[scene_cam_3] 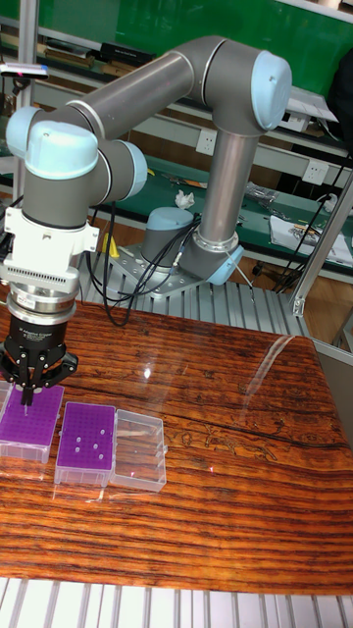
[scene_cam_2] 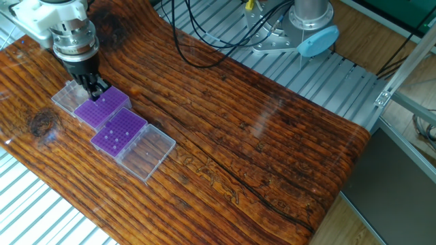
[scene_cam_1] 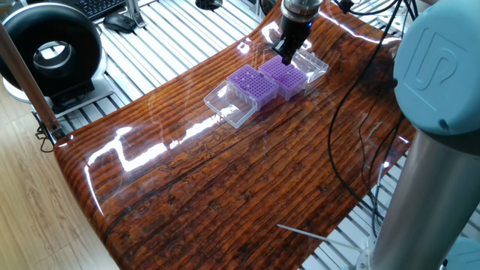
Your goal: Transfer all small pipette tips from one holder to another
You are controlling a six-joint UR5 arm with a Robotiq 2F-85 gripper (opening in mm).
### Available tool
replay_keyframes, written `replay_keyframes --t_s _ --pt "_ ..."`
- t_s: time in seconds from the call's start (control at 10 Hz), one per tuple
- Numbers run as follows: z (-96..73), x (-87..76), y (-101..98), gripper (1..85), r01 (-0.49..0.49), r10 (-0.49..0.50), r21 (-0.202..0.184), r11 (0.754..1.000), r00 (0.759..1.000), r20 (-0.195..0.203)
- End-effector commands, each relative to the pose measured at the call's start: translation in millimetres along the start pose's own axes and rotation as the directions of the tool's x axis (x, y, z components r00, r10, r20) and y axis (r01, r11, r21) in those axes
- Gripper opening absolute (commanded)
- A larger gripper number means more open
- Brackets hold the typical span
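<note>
3 views around table (scene_cam_2: 272, 150)

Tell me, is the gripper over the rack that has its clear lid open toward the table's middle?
No, the gripper hangs over the other purple rack, at the table's edge.

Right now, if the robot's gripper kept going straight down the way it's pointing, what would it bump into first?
Most likely the purple rack right under it. The gripper points straight down over that rack's grid of holes, and a thin pale tip seems to hang from it. How much gap is left is hard to judge.
</note>
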State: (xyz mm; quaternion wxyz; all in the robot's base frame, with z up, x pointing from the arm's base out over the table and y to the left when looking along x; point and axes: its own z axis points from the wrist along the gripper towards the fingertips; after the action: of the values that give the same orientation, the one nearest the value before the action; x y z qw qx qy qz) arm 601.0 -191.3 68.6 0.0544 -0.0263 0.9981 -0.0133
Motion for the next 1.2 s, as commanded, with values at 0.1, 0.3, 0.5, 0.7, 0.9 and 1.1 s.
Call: replay_keyframes --t_s 0.1,0.3,0.5,0.7,0.9,1.1 --pt "0.7 -4.8 4.1 1.0 -0.008 0.008 -0.024 1.000 1.000 0.018" --pt "0.9 -5.6 5.0 1.0 -0.007 0.007 -0.028 1.000 1.000 0.021" --pt "1.0 -6.9 5.9 1.0 -0.004 0.005 -0.033 0.999 1.000 0.026" --pt "1.0 -6.5 6.7 1.0 -0.006 0.007 -0.036 0.999 1.000 0.025" --pt "1.2 -3.4 4.4 1.0 -0.011 0.012 -0.027 1.000 1.000 0.014" --pt "0.4 -1.5 1.6 1.0 -0.015 0.015 -0.015 1.000 1.000 0.007"
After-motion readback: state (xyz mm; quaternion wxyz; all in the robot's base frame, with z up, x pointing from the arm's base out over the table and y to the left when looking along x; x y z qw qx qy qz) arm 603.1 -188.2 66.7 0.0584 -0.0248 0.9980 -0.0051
